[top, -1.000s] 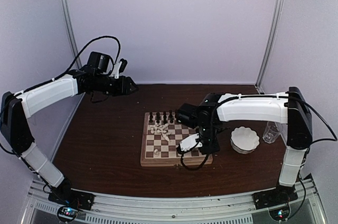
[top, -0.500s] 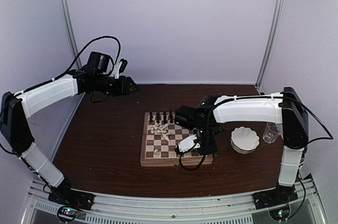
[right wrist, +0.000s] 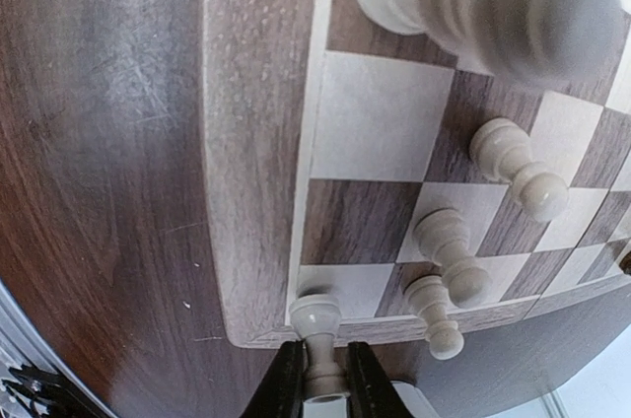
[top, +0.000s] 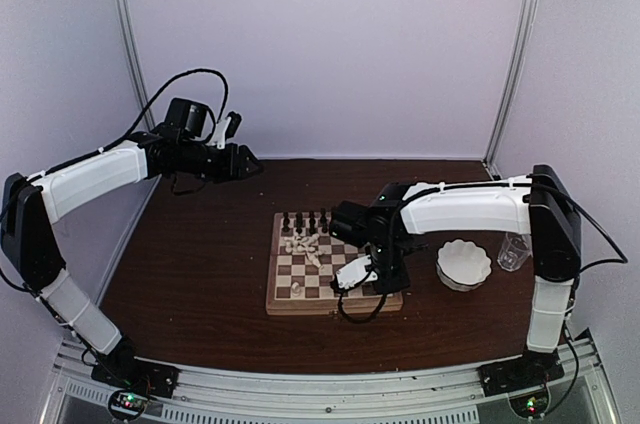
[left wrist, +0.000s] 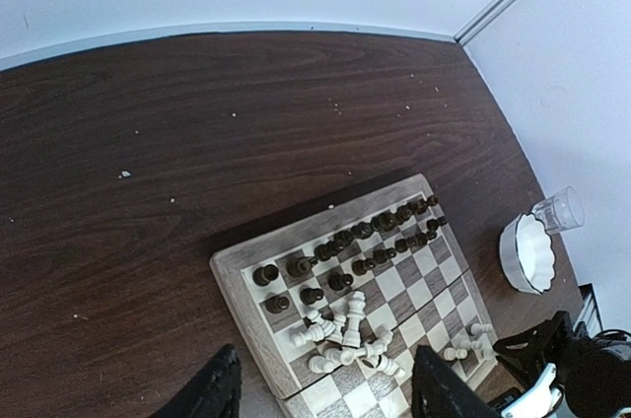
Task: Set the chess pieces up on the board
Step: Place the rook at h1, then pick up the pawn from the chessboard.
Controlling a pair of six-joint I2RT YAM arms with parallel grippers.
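The wooden chessboard [top: 280, 289] lies mid-table; it also shows in the left wrist view [left wrist: 237, 285] and the right wrist view [right wrist: 251, 191]. Dark pieces [left wrist: 345, 239] stand in two rows at its far side. Several white pieces [left wrist: 355, 334] lie toppled in a heap. My right gripper [right wrist: 320, 379] is shut on a white piece [right wrist: 317, 324], its base just above the corner square at the board's near right. Four white pieces [right wrist: 449, 245] stand nearby. My left gripper [left wrist: 320, 388] is open and empty, raised high over the far left of the table [top: 225, 159].
A white scalloped bowl [top: 464, 264] and a clear glass [top: 514, 250] stand right of the board. One white piece [top: 295, 289] stands alone near the board's near left. White walls enclose the dark table.
My right gripper has shifted slightly left and lower over the board's near right corner with the white piece. The left arm has not moved.
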